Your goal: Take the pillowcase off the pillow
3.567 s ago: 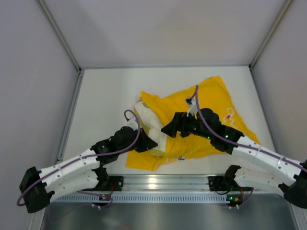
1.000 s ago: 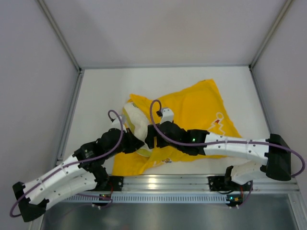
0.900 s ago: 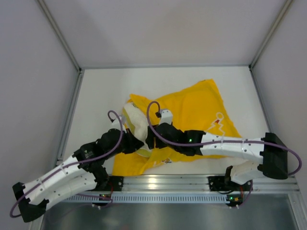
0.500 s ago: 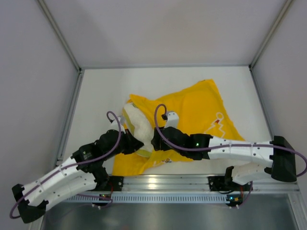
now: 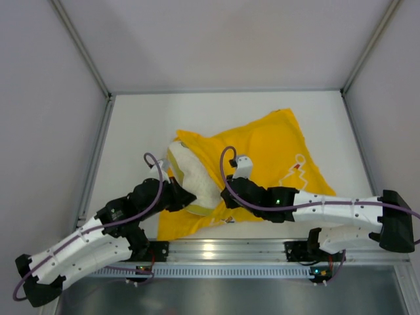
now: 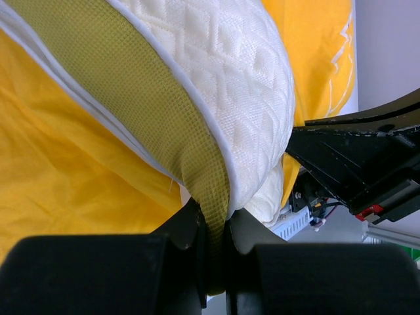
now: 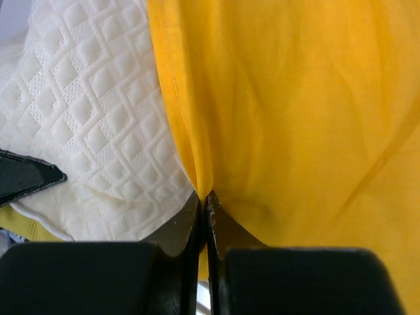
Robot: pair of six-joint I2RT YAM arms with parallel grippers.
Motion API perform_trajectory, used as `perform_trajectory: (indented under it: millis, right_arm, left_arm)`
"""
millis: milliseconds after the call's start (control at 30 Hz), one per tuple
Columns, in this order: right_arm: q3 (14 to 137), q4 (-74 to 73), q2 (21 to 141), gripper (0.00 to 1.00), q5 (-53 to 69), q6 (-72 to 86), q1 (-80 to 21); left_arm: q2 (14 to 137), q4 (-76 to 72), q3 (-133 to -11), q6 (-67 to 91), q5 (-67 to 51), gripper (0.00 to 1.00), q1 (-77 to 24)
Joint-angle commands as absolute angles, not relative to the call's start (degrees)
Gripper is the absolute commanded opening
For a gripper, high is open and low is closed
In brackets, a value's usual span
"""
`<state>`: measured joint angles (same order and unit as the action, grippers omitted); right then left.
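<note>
While my left pincer (image 6: 213, 224) is clamped tight on the olive-yellow mesh side band (image 6: 151, 98) of the plump cream quilted pillow (image 6: 243, 85), my right pincer (image 7: 203, 200) is pinched fully closed on a fold at the hemmed edge of the thin bright yellow fabric pillowcase (image 7: 295, 111). Almost no gap shows between either pair of fingers, only the cloth each one holds.

From above, both things lie together near the middle of the white desk (image 5: 141, 125), towards its near edge. The pillow's left end sticks out of the case, bare and tilted, with its quilted face up. The rest of it is hidden under yellow cloth. The pillowcase spreads away to the right and back in a rumpled sheet. A white line drawing with small red marks shows near its right edge. More yellow cloth lies flat beneath the pillow's near end.

My two pincers sit close together at the near side of the bundle. The left one grips at the pillow's near corner, and the right one is just beside it at the mouth of the case, where yellow cloth meets cream quilting.
</note>
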<state>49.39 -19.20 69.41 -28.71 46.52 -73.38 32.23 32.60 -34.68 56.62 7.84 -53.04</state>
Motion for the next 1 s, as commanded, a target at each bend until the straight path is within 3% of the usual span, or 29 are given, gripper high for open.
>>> perform_trajectory:
  millis: [0, 400, 767, 967]
  right_arm:
    - [48.69, -21.88, 70.13, 0.00, -32.25, 45.79, -74.18]
    - [36.49, -24.26, 66.54, 0.00, -38.41, 52.20, -70.58]
    - [29.44, -26.37, 51.51, 0.00, -32.70, 46.94, -54.85]
    - [30.32, -25.41, 51.59, 0.00, -29.98, 44.40, -52.82]
  left_arm:
    - [30.32, 27.68, -36.91, 56.69, 7.12, 0.00, -53.17]
    - [25.76, 36.64, -46.65, 55.46, 13.44, 0.00, -53.17]
    - [16.45, 59.66, -65.46, 54.49, 22.93, 0.00, -53.17]
    - [14.85, 60.39, -60.50, 56.95, 20.66, 0.00, -53.26]
